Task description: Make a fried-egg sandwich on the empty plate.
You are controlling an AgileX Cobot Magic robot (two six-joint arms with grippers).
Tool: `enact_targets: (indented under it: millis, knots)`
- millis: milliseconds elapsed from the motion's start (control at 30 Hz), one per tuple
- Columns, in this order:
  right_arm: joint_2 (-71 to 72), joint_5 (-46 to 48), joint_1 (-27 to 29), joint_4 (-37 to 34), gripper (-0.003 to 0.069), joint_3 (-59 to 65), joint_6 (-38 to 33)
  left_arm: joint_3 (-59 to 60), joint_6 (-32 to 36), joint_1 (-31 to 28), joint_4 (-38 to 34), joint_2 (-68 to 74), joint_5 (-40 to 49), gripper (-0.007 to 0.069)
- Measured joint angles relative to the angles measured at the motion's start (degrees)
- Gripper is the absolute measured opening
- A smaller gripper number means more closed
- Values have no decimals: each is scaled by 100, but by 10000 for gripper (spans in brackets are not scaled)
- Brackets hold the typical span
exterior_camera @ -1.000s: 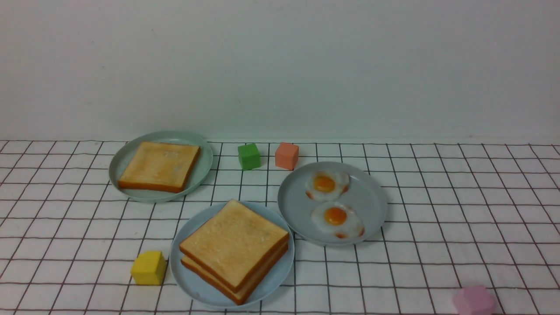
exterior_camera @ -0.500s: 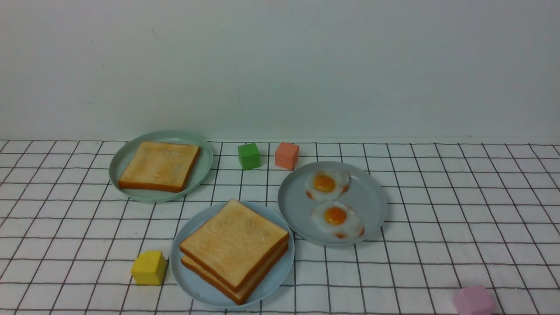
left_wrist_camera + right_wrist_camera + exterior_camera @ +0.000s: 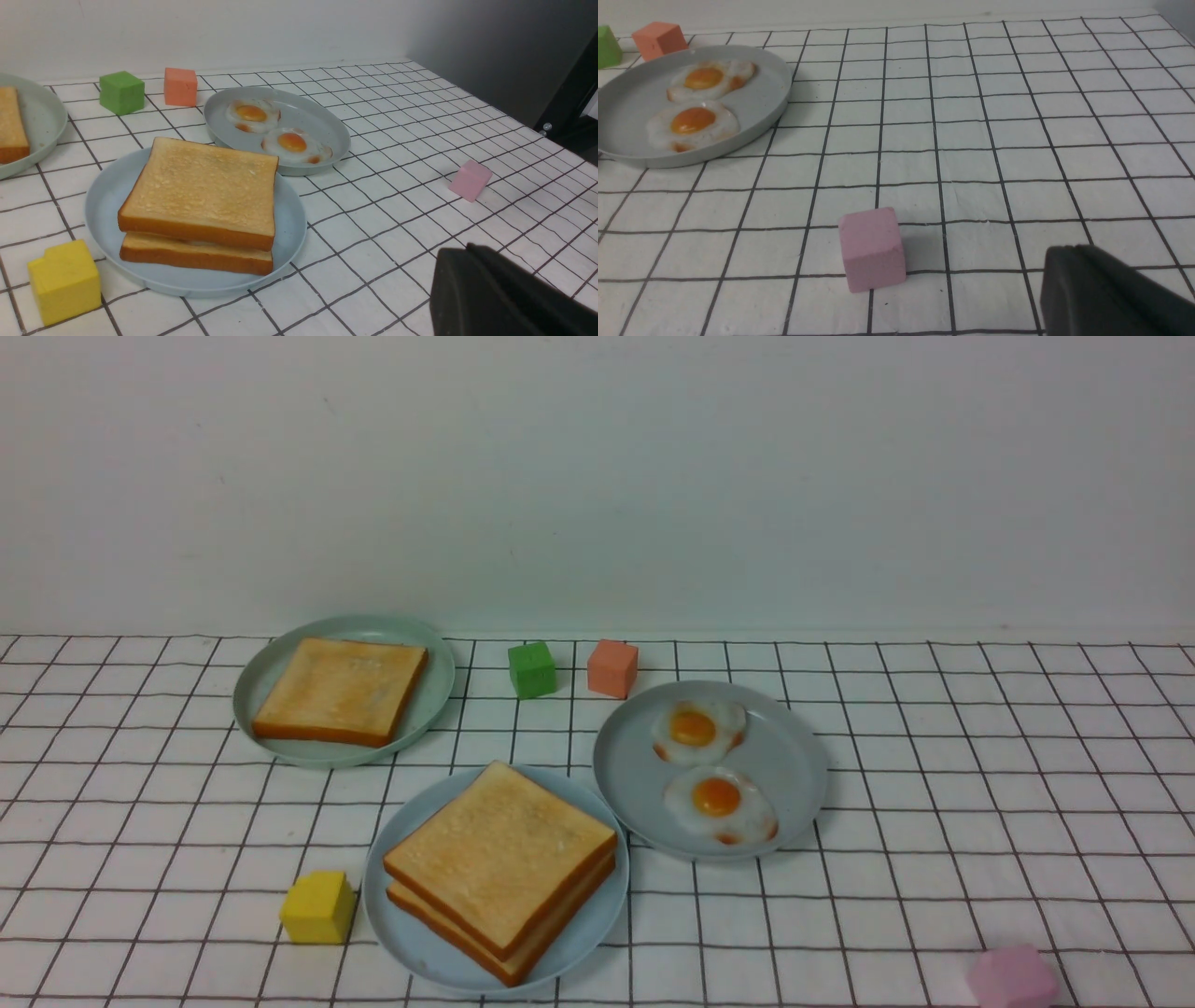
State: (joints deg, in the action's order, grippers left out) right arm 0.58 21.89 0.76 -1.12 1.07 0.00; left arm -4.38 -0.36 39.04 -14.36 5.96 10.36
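The fried-egg sandwich (image 3: 499,859), two stacked golden toast slices, lies on the sky-blue plate (image 3: 411,943) at the front centre. In the left wrist view the sandwich (image 3: 201,186) shows only a thin pale sliver between the slices, and the plate (image 3: 107,196) rim is bare around it. My left gripper (image 3: 467,249) is shut and empty, over the cloth, apart from the plate. My right gripper (image 3: 1073,249) is shut and empty, over the cloth beside a pink cube (image 3: 872,247). Neither gripper shows in the front view.
A grey plate (image 3: 794,756) holds two fried eggs (image 3: 695,728) (image 3: 719,800). A pale green plate (image 3: 429,709) holds one toast slice (image 3: 341,689). A yellow cube (image 3: 317,907), green cube (image 3: 531,669), orange cube (image 3: 611,668) and the pink cube (image 3: 1011,978) lie on the gridded cloth.
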Motion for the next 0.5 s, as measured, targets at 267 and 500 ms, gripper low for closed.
enact_targets:
  millis: [267, 500]
  knots:
    - [0, 6, 0, 0, -9, 0, 0, 0, 0, 0, 0, 0, 0, 4]
    - [0, 11, 0, 0, -7, 0, 0, 0, 0, 0, 5, 0, -11, 14]
